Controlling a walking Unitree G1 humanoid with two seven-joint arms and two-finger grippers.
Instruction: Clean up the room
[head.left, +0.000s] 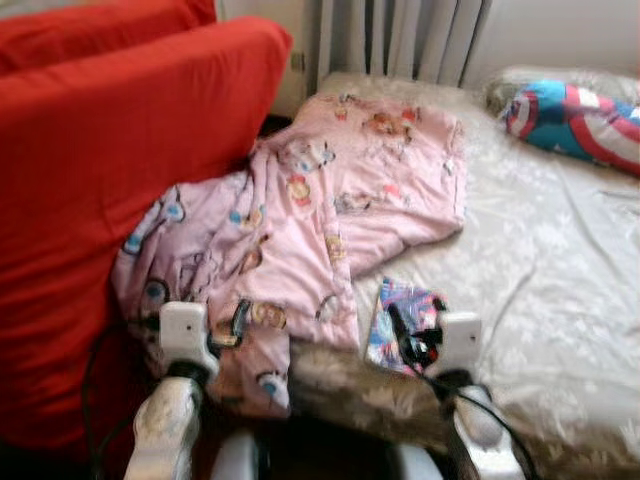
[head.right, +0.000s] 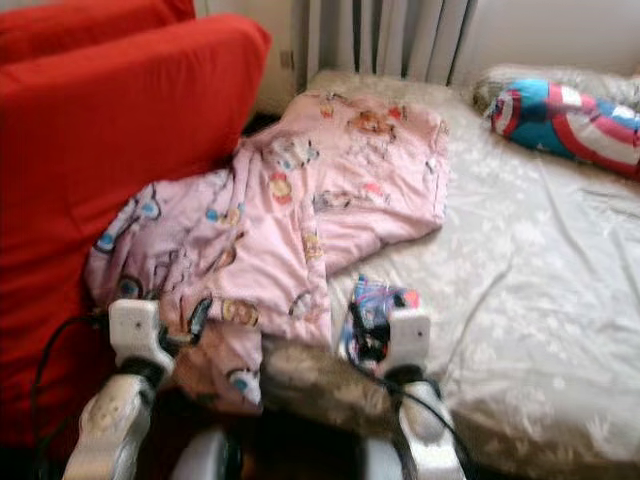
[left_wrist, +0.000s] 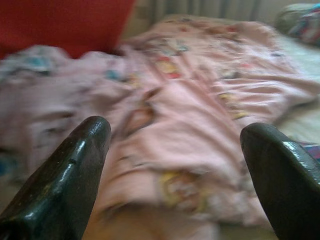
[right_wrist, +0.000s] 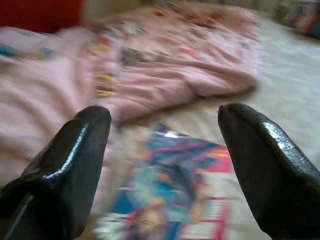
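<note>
Blanket (head.left: 320, 210): pink, cartoon-printed, crumpled on the bed, one end trailing off the bed's near corner against the red cushion.
Bed (head.left: 560, 270): pale patterned sheet, bare beside the blanket.
Book (head.left: 400, 320): colourful cover, lying flat on the bed just beside the blanket's near edge.
Cushion (head.left: 110, 170): large, red, upright, touching the blanket on the side away from the book.
Pillow (head.left: 575, 115): blue, red and white shield print, at the head of the bed, well apart from the blanket.
Curtain (head.left: 400, 40): pale folds behind the bed, past the blanket's far end.
Left tool (left_wrist: 175, 150): spread wide, empty, held over the blanket's near folds; its wrist view shows the black fingers (left_wrist: 65, 175) apart with pink cloth between them.
Right tool (right_wrist: 165, 150): spread wide, empty, over the book beside the blanket; its wrist view shows the cover close but blurred, while the head views show the arm covering part of it.
</note>
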